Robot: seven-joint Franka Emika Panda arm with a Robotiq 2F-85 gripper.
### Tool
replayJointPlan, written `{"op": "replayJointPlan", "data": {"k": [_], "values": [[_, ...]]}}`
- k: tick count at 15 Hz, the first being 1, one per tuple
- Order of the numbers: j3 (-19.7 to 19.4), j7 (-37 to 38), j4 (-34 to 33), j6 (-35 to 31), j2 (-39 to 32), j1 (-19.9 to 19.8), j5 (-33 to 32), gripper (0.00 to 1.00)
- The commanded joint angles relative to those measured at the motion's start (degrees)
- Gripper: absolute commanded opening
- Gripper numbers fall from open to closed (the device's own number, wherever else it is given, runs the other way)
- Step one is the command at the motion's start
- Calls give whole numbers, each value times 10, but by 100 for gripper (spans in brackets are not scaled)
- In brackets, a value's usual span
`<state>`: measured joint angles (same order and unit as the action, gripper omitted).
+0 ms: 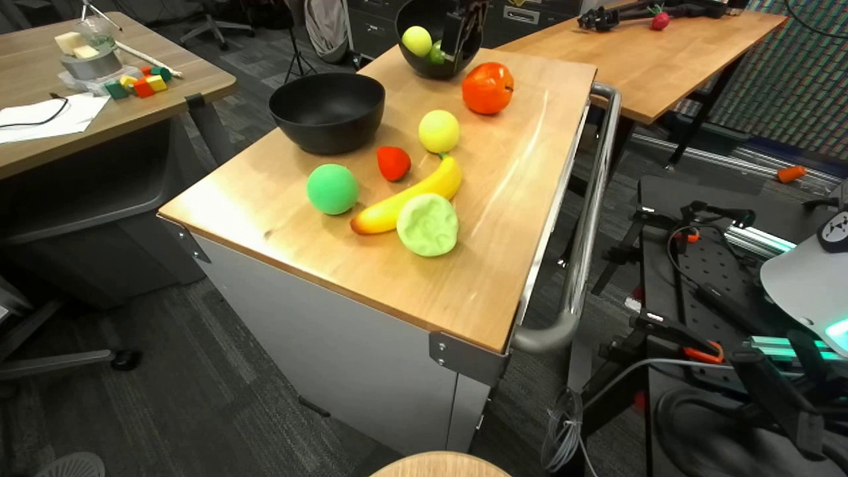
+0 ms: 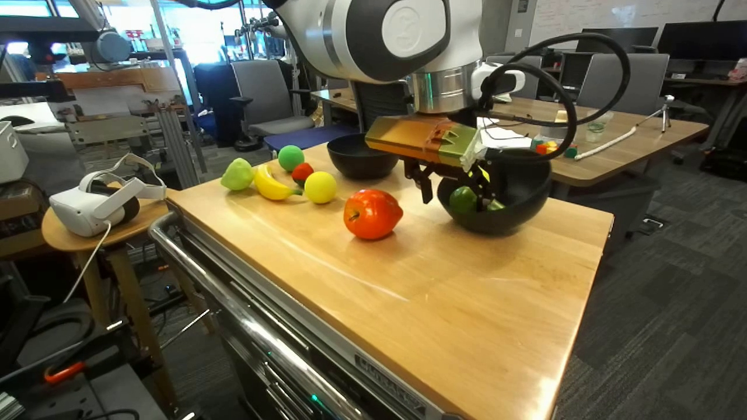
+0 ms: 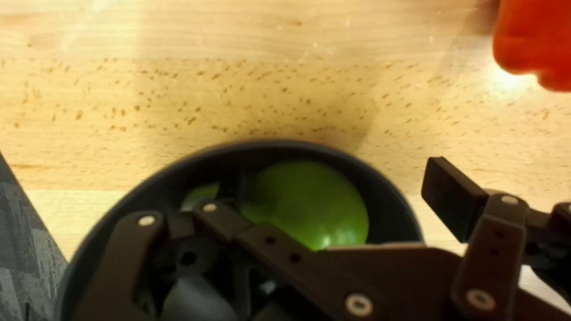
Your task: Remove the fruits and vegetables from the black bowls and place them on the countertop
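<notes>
1. Black and matte, the empty bowl (image 1: 331, 136) stands near an edge of the countertop (image 1: 477, 285) in an exterior view, with nothing showing inside. Out on the wood lie the pale green cabbage (image 1: 428, 225), banana (image 1: 411, 194), green ball (image 1: 332, 189), red piece (image 1: 393, 163), yellow ball (image 1: 438, 132) and orange-red piece (image 1: 487, 88); I judge most of the clearing done. Left to do, in the loaded bowl (image 1: 424, 69), are a yellow-green piece (image 1: 417, 41) and a green piece (image 1: 437, 52).

2. In an exterior view the gripper (image 2: 454, 201) is at the loaded bowl, jaws spread wide and clutching nothing. A paler green patch (image 2: 496, 205) shows near the green piece (a separate item or part of it, I cannot tell). Bare countertop runs broadly from that bowl towards the metal rail (image 2: 257, 325), likely the easiest place to set down the rest.

3. In the wrist view, the outer finger (image 3: 453, 200) hangs outside the loaded bowl while the opposite one reaches inside, so closing now would probably pinch the rim too. Floor (image 3: 26, 267) shows just beyond the bowl's left, an edge to mind; the orange-red piece lies apart at upper right.
</notes>
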<state>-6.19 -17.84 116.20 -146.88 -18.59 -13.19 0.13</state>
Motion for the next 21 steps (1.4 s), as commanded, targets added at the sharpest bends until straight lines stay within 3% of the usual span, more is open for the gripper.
{"op": "replayJointPlan", "data": {"k": [1, 9, 15, 21], "values": [[16, -22, -30, 29, 1, -10, 26, 100], [14, -39, -72, 30, 17, -8, 28, 100], [4, -26, -129, 31, -27, -16, 25, 100], [7, -19, -144, 38, -75, -31, 30, 100]]}}
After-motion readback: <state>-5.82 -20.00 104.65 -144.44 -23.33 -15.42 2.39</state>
